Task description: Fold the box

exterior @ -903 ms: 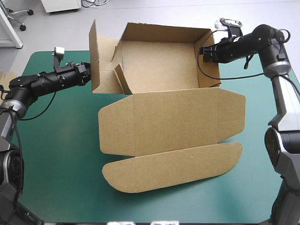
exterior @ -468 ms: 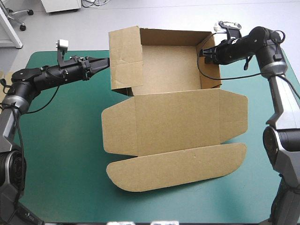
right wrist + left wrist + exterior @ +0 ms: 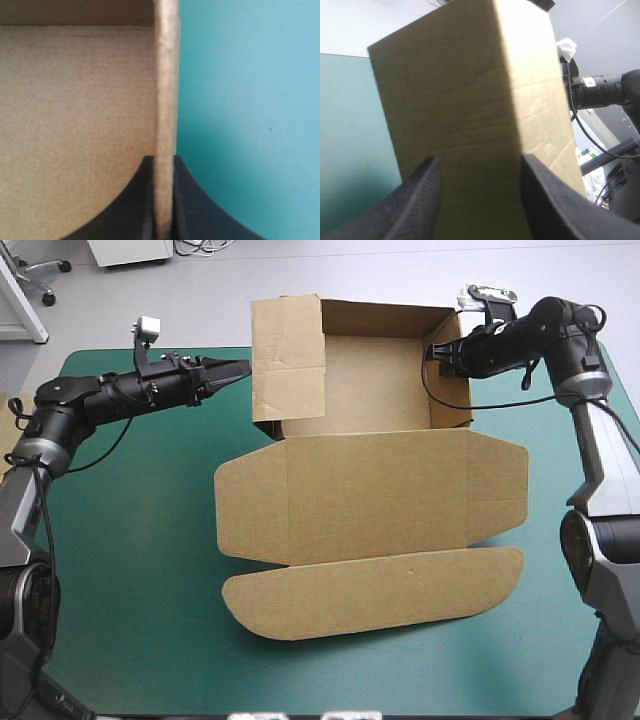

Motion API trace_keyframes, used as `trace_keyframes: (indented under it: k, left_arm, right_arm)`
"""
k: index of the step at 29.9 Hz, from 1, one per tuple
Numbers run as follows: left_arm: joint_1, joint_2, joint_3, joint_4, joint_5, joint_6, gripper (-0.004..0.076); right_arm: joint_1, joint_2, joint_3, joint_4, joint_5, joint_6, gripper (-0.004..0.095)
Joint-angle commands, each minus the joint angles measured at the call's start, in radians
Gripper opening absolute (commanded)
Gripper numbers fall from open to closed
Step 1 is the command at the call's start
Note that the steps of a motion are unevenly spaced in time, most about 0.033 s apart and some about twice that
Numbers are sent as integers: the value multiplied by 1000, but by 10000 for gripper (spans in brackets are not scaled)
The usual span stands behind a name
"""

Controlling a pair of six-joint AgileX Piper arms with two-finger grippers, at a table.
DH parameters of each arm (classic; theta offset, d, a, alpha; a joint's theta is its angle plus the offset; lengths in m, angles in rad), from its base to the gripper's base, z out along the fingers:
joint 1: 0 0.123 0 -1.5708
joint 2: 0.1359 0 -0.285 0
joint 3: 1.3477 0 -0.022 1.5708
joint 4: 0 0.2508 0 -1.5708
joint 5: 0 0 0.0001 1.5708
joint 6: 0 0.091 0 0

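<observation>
Left gripper (image 3: 480, 162): fingers apart, at left wall of box (image 3: 370, 490); contact unclear. Box: far half of table (image 3: 130, 540), walls raised, lid flat; left wall, earlier splayed, now upright. Right gripper (image 3: 163, 159): clamped on right wall.

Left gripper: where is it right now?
High view: the left gripper sits left of the box, open, tips at the outside of its raised left wall.

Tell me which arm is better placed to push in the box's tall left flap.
Left. The left fingers are open and right at the raised left flap, free to push it. The right fingers are clamped on the right wall, steadying the box.
</observation>
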Motion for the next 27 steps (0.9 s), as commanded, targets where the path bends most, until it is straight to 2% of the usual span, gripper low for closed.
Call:
trace_keyframes:
  k: [1, 15, 20, 27]
  left_arm:
    - [-11, -47, -76, -47, 14, -27, 405]
    - [-35, -34, -147, 142, 11, -155, 405]
    - [-45, -34, -202, 251, 27, -260, 405]
    - [-53, -34, -258, 371, 14, -354, 405]
  right_arm:
    - [17, -57, -30, 2, -42, 26, -32]
    - [37, -53, -30, 28, -63, 49, -32]
    - [37, -53, -30, 28, -54, 65, -31]
    - [74, -51, -30, -96, -30, 112, -31]
